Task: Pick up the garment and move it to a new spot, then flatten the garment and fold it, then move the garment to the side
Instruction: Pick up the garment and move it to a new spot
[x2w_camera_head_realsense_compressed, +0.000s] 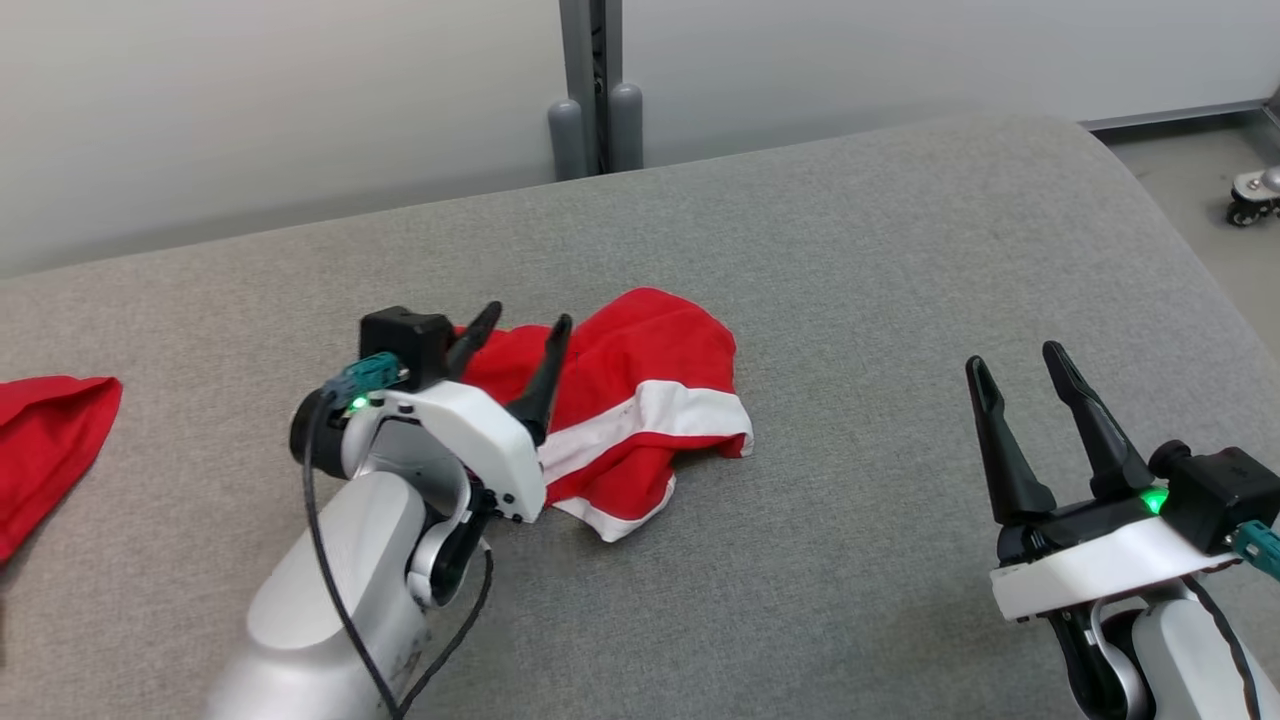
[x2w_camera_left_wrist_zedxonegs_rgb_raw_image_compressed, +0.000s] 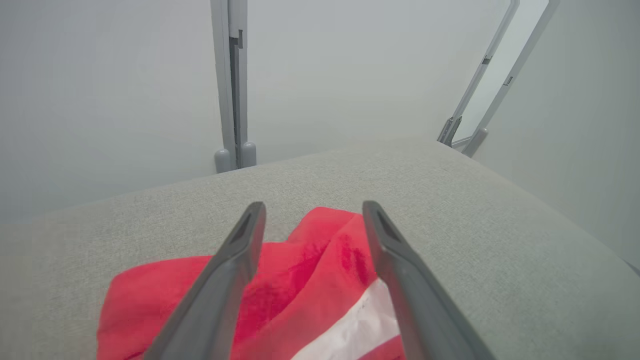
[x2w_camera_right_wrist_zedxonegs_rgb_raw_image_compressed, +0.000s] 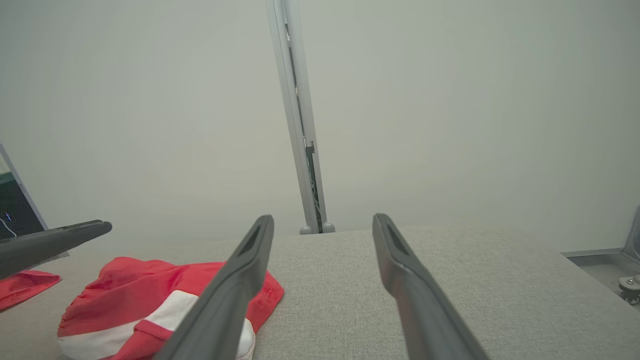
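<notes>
Head view showed the grey fabric counter (x2w_camera_head_realsense_compressed: 900, 250) with the crumpled red-and-white garment (x2w_camera_head_realsense_compressed: 650, 380) near its middle; the left tool (x2w_camera_head_realsense_compressed: 528, 314) hung over it, fingers spread and empty; the right tool (x2w_camera_head_realsense_compressed: 1013, 355), also spread, stood well apart

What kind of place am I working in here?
Probably a lab or test room: grey fabric-covered table, bare pale partition panels joined by a grey post, a caster on the floor.

Garment (x2w_camera_head_realsense_compressed: 650, 350) on table (x2w_camera_head_realsense_compressed: 900, 300), cloth (x2w_camera_head_realsense_compressed: 50, 430) at left

Left arm (x2w_camera_head_realsense_compressed: 340, 545) hides part of the garment (x2w_camera_head_realsense_compressed: 650, 370).
</notes>
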